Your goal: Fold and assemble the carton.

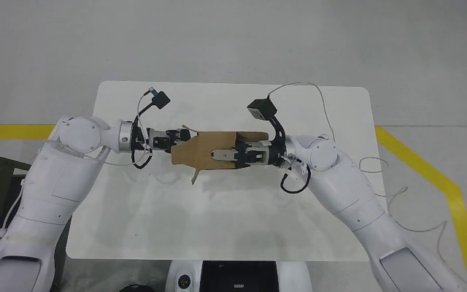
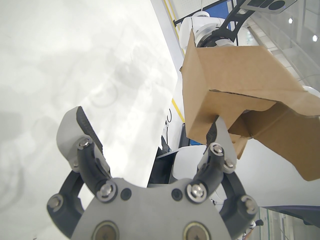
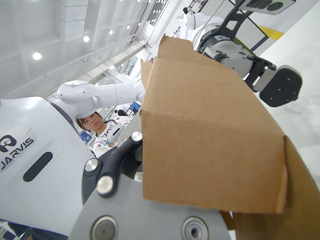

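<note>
A brown carton (image 1: 208,150), partly folded with loose flaps, hangs above the white table (image 1: 233,219) between both arms. My right gripper (image 1: 225,155) is shut on the carton's wall, one finger lying along the top of it. In the right wrist view the carton (image 3: 205,136) hides most of that gripper; one finger (image 3: 130,129) shows beside it. My left gripper (image 2: 150,119) is wide open at the carton's (image 2: 237,81) other end. One of its fingers (image 2: 221,132) is tucked against the lower flap edge, and the other finger (image 2: 82,126) stands free over the table. The left gripper (image 1: 182,136) touches the carton's left edge.
The table's (image 1: 146,219) front half and back strip are bare. A thin cable (image 1: 306,91) loops above the right arm's wrist camera (image 1: 261,109). Yellow floor tape (image 1: 423,164) runs beside the table.
</note>
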`<state>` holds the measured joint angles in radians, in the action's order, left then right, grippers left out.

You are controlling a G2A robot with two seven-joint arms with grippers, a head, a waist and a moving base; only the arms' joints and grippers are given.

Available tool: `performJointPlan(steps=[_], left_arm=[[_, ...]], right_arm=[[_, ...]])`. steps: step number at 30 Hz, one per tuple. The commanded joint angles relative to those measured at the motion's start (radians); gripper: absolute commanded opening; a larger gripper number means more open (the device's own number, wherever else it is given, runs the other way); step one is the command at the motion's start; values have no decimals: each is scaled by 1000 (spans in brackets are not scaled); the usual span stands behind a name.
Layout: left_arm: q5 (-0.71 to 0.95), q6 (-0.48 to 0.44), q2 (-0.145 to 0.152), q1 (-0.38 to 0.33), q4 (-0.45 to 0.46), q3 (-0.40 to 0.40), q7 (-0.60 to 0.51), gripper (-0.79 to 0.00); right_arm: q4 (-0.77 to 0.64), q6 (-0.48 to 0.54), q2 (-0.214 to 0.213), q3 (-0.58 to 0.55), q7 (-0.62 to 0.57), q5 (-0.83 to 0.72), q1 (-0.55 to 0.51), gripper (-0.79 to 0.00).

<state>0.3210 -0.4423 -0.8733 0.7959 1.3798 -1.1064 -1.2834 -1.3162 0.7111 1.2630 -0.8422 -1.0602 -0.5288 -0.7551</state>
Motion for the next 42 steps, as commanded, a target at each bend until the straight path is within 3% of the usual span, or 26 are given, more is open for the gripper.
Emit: performJointPlan(steps=[1, 22, 34, 42], left_arm=[[2, -1, 0, 0, -2, -2, 1, 0], [17, 2, -2, -5, -10, -4, -2, 0], [-16, 18, 7, 44, 34, -8, -35, 0], [-10, 15, 2, 28, 41, 0, -16, 0]], right_arm=[[1, 1, 1, 0, -2, -1, 0, -785], [15, -2, 14, -11, -3, 6, 6, -785], [41, 5, 4, -97, 131, 84, -17, -785], [21, -14, 9, -85, 145, 129, -29, -785]])
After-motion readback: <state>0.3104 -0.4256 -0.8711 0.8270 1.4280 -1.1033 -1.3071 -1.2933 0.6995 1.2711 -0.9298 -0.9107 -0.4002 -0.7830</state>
